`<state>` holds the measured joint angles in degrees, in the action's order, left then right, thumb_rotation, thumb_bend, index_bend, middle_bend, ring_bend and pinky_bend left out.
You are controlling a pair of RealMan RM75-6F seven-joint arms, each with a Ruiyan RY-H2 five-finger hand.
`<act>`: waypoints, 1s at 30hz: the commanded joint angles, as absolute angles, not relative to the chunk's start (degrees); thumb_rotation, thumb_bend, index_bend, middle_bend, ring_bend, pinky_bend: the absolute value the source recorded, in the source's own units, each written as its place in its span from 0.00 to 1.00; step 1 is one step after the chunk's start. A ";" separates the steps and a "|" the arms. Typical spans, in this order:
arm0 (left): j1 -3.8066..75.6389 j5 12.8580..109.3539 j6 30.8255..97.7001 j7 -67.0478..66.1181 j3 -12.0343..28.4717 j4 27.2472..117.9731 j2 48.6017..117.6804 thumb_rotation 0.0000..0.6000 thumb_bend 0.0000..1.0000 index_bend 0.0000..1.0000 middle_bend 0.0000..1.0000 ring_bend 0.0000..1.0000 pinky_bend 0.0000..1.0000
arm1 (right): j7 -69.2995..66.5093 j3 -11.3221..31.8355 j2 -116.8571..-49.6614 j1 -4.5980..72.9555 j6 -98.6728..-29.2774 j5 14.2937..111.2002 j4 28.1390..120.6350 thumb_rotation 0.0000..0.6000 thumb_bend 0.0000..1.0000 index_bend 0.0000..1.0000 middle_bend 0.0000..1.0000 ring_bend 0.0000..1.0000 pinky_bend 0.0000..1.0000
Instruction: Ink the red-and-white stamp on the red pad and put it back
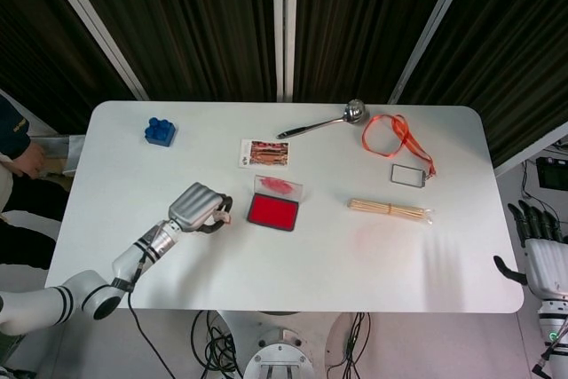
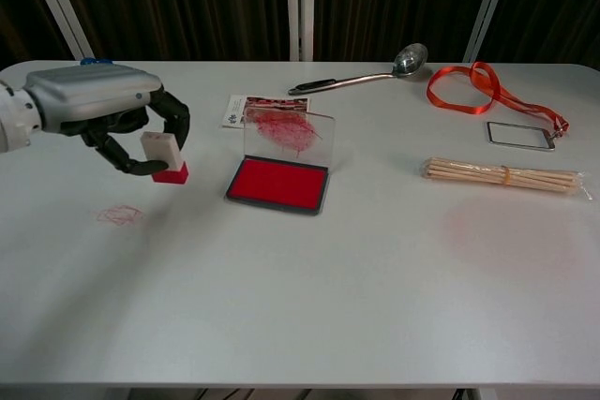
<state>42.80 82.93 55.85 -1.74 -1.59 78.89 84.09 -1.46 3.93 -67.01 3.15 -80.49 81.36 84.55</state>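
My left hand grips the red-and-white stamp, white body up and red base down, low over the table to the left of the pad. In the head view only a small pale bit of the stamp shows past the fingers. The red ink pad lies open at the table's middle, its clear lid standing up behind it. My right hand hangs off the table's right edge, holding nothing, fingers apart.
A red ink scribble marks the table at the left. A picture card, a blue block, a ladle, an orange lanyard with badge and a bundle of sticks lie around. A person stands at the left edge.
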 commanded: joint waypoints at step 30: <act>34.32 91.05 63.38 12.68 -5.48 60.39 91.26 1.00 0.45 0.63 0.62 0.92 1.00 | 0.85 4.11 -66.02 3.29 -80.66 80.47 86.41 1.00 0.16 0.00 0.00 0.00 0.00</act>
